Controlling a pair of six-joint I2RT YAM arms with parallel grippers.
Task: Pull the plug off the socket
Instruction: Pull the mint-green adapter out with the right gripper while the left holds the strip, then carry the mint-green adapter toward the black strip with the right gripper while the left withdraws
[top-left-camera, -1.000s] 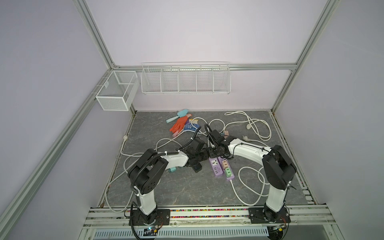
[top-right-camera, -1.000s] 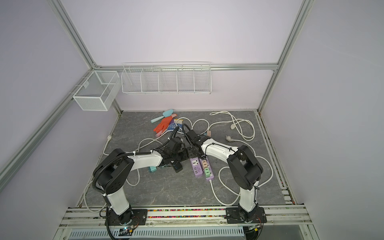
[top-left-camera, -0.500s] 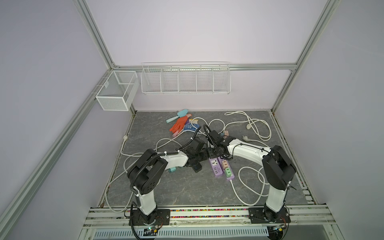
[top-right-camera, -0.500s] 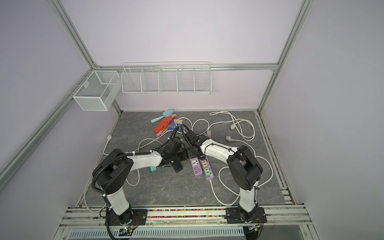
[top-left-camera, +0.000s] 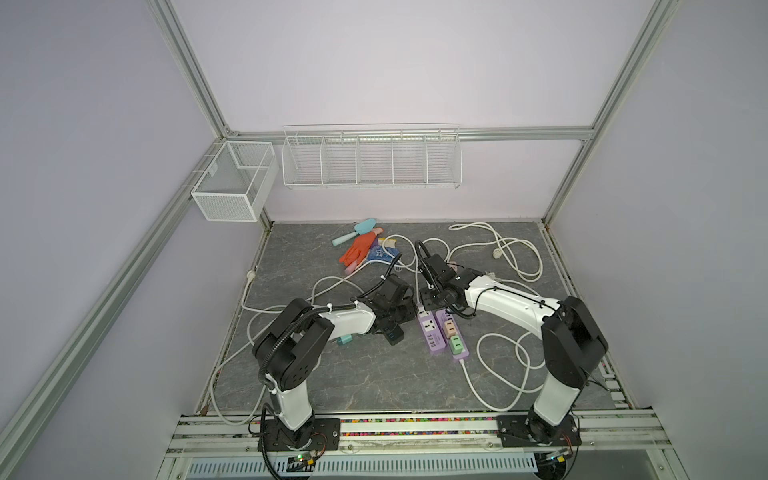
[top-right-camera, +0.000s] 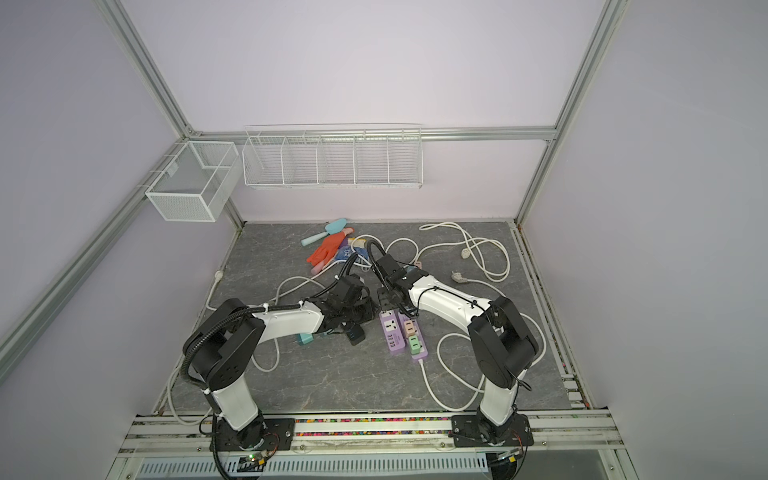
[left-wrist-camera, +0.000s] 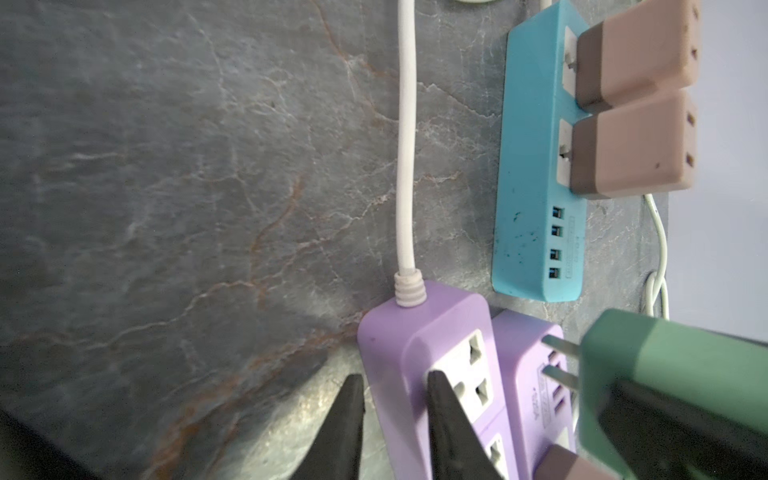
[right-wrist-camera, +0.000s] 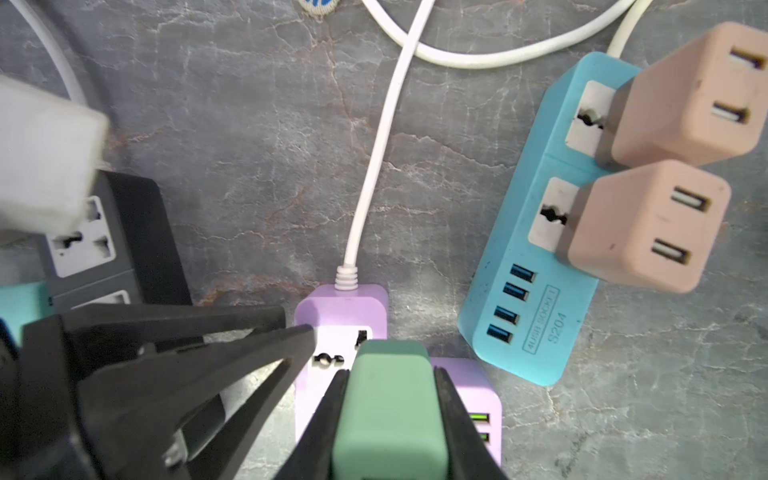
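Note:
A green plug (right-wrist-camera: 390, 415) sits clamped between the fingers of my right gripper (right-wrist-camera: 390, 372), which is shut on it. In the left wrist view the green plug (left-wrist-camera: 665, 365) hangs with its two metal prongs bare, clear of the purple power strip (left-wrist-camera: 419, 345) and its white socket (left-wrist-camera: 469, 374). My left gripper (left-wrist-camera: 395, 376) pinches that strip's long edge, one finger on the socket face and one beside the strip on the table. In both top views the grippers (top-left-camera: 411, 311) (top-left-camera: 432, 297) meet at the far end of the purple strip (top-right-camera: 392, 332).
A second purple strip (top-left-camera: 453, 338) holding pink and green adapters lies right beside the first. A teal strip (right-wrist-camera: 536, 266) with two pink adapters sits just behind, and a black strip (right-wrist-camera: 108, 249) lies to the left. White cables (top-left-camera: 498, 361) loop across the table. An orange glove (top-left-camera: 359, 247) lies at the back.
The right wrist has edged slightly toward the back with the green plug. The left arm stays where it was on the purple strip.

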